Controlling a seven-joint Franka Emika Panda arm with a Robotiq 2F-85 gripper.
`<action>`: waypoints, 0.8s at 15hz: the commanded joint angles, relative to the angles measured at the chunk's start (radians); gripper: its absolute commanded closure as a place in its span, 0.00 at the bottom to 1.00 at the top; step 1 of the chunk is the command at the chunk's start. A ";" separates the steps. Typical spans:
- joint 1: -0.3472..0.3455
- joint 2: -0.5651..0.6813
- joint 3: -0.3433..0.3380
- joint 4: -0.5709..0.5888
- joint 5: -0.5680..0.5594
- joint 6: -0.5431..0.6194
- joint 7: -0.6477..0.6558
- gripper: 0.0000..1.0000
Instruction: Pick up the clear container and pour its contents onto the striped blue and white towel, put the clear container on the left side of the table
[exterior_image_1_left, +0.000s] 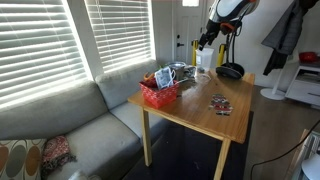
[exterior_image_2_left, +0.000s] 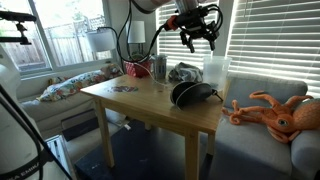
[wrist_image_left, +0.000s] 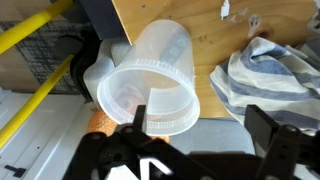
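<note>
In an exterior view the clear container stands upright near the far edge of the table. A black case sits just beside it toward the corner, and a red basket crowds the opposite end by the grey couch. A small flat item lies apart on the bare wood nearer the camera, and most of that front half is open. The gripper hangs above the container, too small here to read its fingers.

In an exterior view from the other side, the gripper hovers over the clear container with its fingers spread and nothing between them. A rumpled striped towel lies just beside the container, and the black case sits in front of it at the table edge. The red basket stands farther along. An orange octopus plush rests on the couch beyond the corner.

In the wrist view the clear container fills the middle and its open rim faces the camera. What it holds cannot be made out. It stands right at the edge of the table, with floor and yellow bars past it. The striped towel lies close by, cut off by the frame. The gripper is wide open and empty. One dark finger overlaps the rim in the picture, but contact cannot be told.
</note>
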 joint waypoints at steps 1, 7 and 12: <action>-0.005 0.073 -0.012 0.038 0.044 0.057 -0.052 0.00; -0.010 0.128 -0.006 0.060 0.089 0.066 -0.075 0.39; -0.010 0.136 -0.003 0.072 0.123 0.052 -0.062 0.74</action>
